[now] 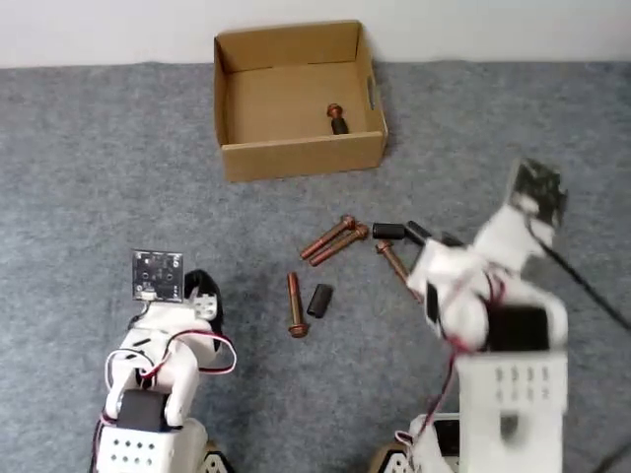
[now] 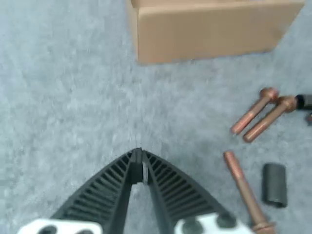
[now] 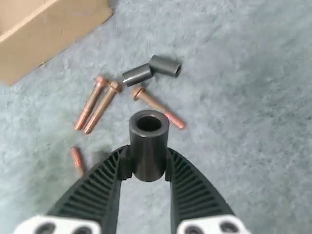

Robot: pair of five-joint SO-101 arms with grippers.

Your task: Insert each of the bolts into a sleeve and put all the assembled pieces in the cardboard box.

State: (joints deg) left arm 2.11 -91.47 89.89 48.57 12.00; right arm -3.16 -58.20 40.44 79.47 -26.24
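Observation:
My right gripper [image 3: 147,160] is shut on a dark sleeve [image 3: 148,144], held upright above the carpet with its bore showing. Below it lie two more sleeves [image 3: 138,74] [image 3: 165,66], a copper bolt [image 3: 156,106] and a pair of bolts [image 3: 96,104] side by side. My left gripper [image 2: 138,157] is shut with nothing in it, low over bare carpet, left of a single bolt [image 2: 243,191] and a sleeve [image 2: 274,184]. The cardboard box [image 1: 301,156] stands at the back, with one bolt-and-sleeve piece [image 1: 337,118] inside.
Grey carpet covers the table. The loose bolts and sleeves are clustered in the middle, between the box and the two arm bases [image 1: 148,414] [image 1: 503,394]. A cable [image 1: 592,291] runs off to the right.

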